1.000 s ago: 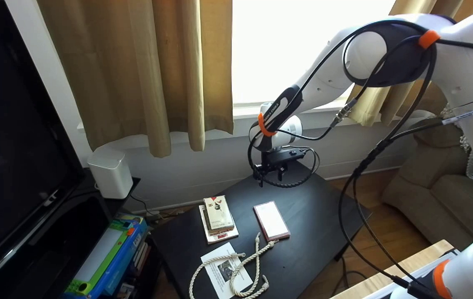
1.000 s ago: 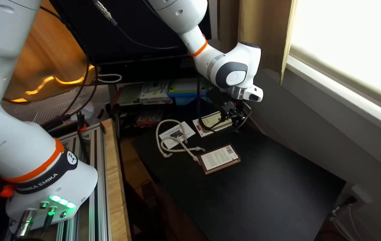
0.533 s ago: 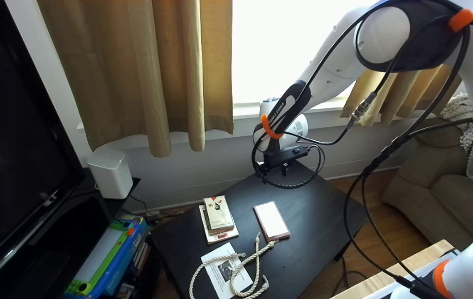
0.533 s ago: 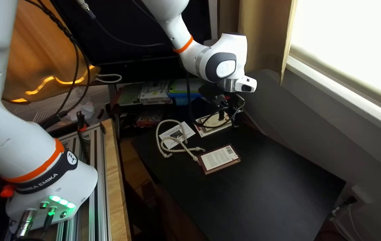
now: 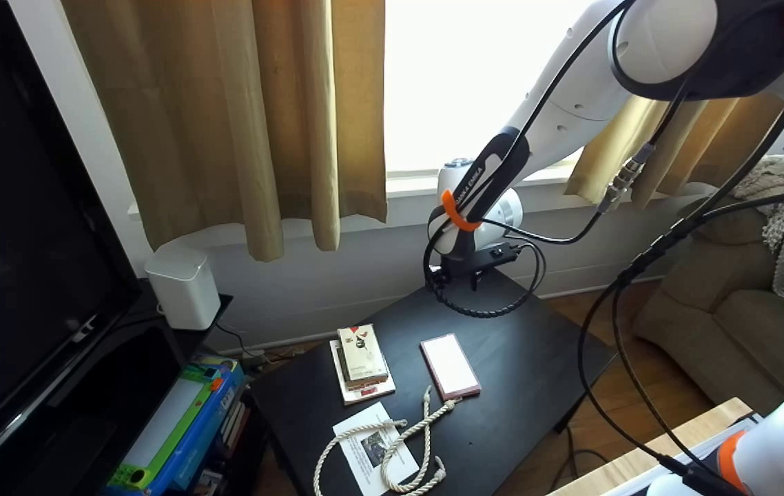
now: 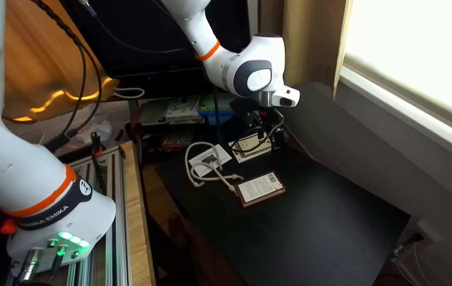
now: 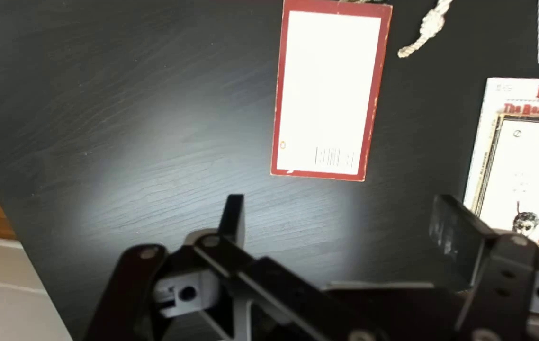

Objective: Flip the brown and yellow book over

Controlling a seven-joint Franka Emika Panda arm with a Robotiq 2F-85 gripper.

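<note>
black gripper (image 7: 338,217), spread and empty, seems at the approach; next, i'd straddle the red-brown book (image 7: 330,90) left and right.

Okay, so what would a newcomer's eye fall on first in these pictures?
Probably the big white robot arm, reaching over the black table with its open gripper. Next, the red-brown book lying flat on that table, with a pale rope near one end. In an exterior view, the glaring window behind the arm also pulls the eye.
</note>
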